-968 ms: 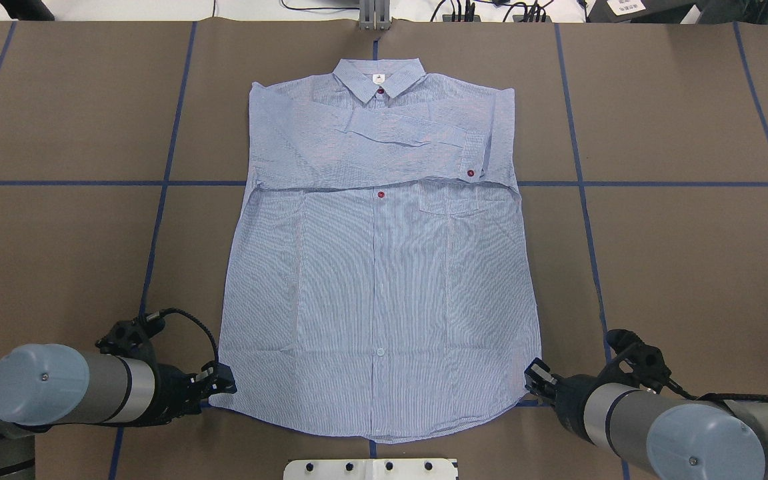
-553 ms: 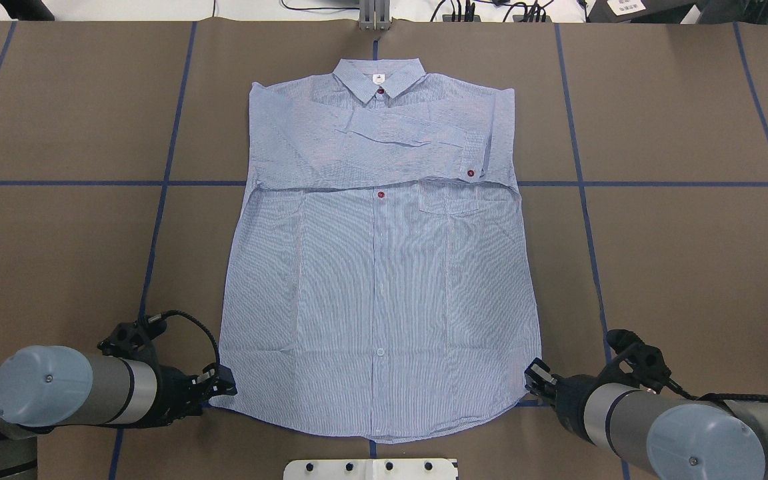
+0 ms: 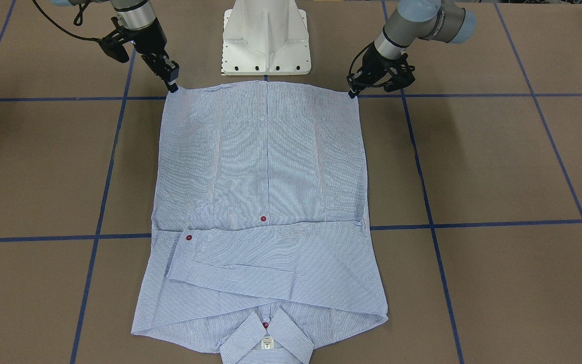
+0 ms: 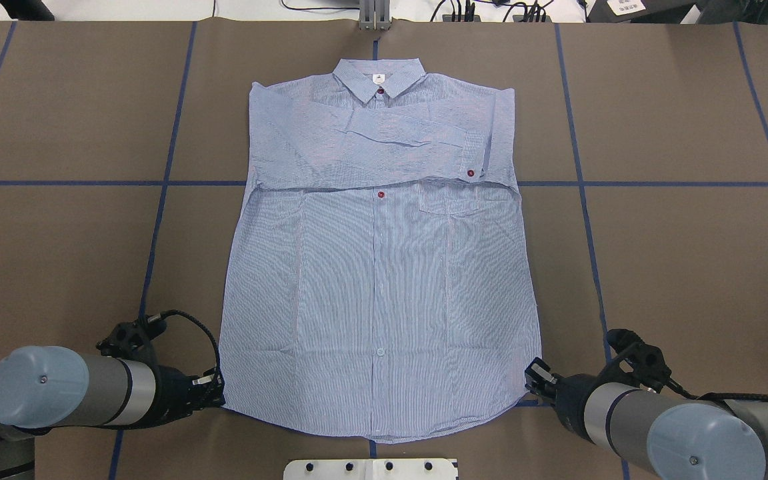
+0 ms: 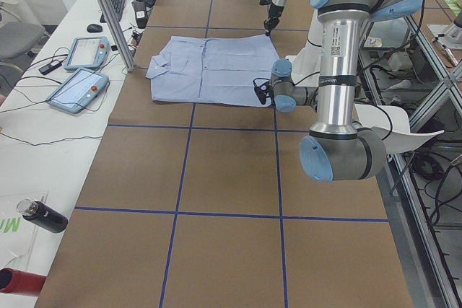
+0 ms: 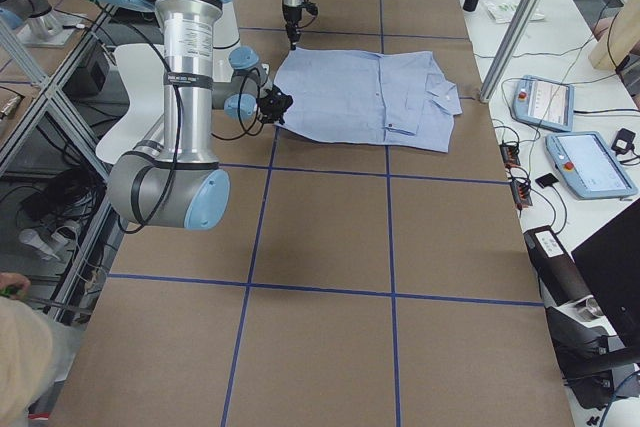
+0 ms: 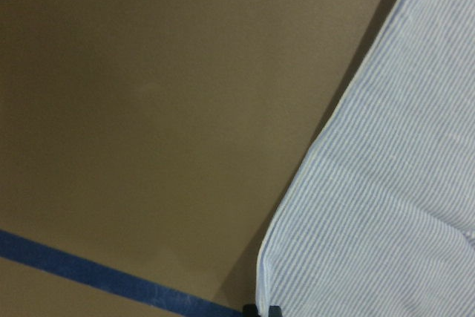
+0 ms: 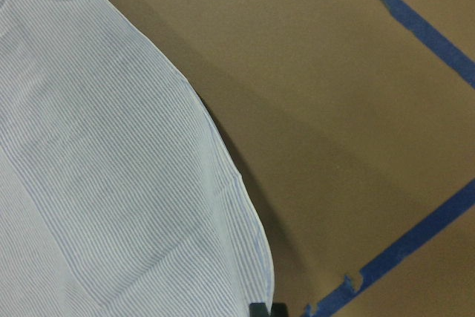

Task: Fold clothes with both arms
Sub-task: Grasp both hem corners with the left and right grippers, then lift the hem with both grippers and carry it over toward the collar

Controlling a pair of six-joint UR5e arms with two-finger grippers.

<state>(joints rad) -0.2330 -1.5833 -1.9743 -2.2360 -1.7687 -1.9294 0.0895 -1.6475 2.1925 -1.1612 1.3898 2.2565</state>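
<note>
Shirt (image 4: 377, 280): light blue-and-white finely striped woven fabric, spread flat and face up on the brown matte desk (image 4: 691, 253), directly in front of the white pedestal base (image 3: 265, 38). The curved hem (image 4: 371, 433) is the edge nearest the pedestal base; the pointed collar (image 4: 379, 75), with its small white neck label (image 4: 379, 79), is the edge farthest from it. Both long sleeves are folded across the chest in a flat band on the far side from the pedestal base, one squared cuff (image 4: 474, 157) on top with a dark red button (image 4: 471, 173). A rectangular chest pocket (image 4: 451, 200) lies just on the pedestal-base side of that band. Thin blue tape lines (image 4: 57, 183) divide the desk into rectangles. The left arm (image 4: 71, 390) and right arm (image 4: 657, 427), grey tubes with pale blue joint caps, reach out low on either side of the pedestal base. The left pincer (image 4: 217, 392) and right pincer (image 4: 532, 379) each meet one rounded, stitched hem corner. In each wrist view the corner runs to the bottom edge beside a dark fingertip (image 7: 265, 309). Both pincers are clamped on the fabric.
</note>
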